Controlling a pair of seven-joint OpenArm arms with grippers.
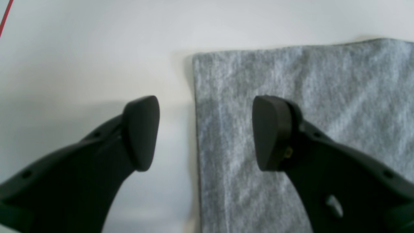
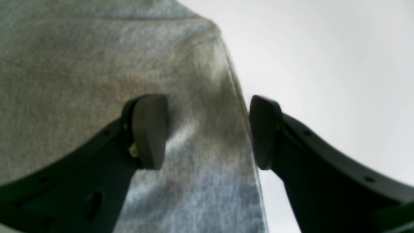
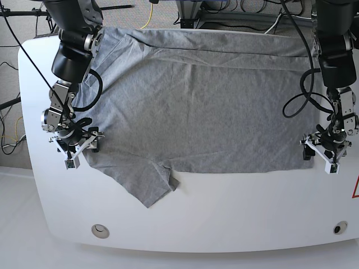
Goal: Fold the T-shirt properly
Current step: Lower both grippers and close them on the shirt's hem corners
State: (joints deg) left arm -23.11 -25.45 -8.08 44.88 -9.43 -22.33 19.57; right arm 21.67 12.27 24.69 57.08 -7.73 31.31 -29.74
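The heather-grey T-shirt (image 3: 196, 112) lies spread flat on the white table (image 3: 224, 213), plain side up, with one short sleeve (image 3: 147, 188) pointing toward the front edge. My left gripper (image 3: 321, 152) hovers open at the shirt's front right corner. In the left wrist view it (image 1: 207, 129) straddles the cloth's edge (image 1: 291, 81), one finger over bare table and one over fabric. My right gripper (image 3: 74, 144) stands open at the shirt's left edge near the sleeve. In the right wrist view it (image 2: 207, 129) straddles the cloth (image 2: 81, 64) too. Neither holds anything.
Two round holes (image 3: 100, 230) (image 3: 338, 227) sit near the table's front edge. A red mark (image 3: 355, 188) shows at the right rim, and a red line (image 1: 6, 16) crosses the left wrist view's corner. Cables run behind the table (image 3: 151, 8).
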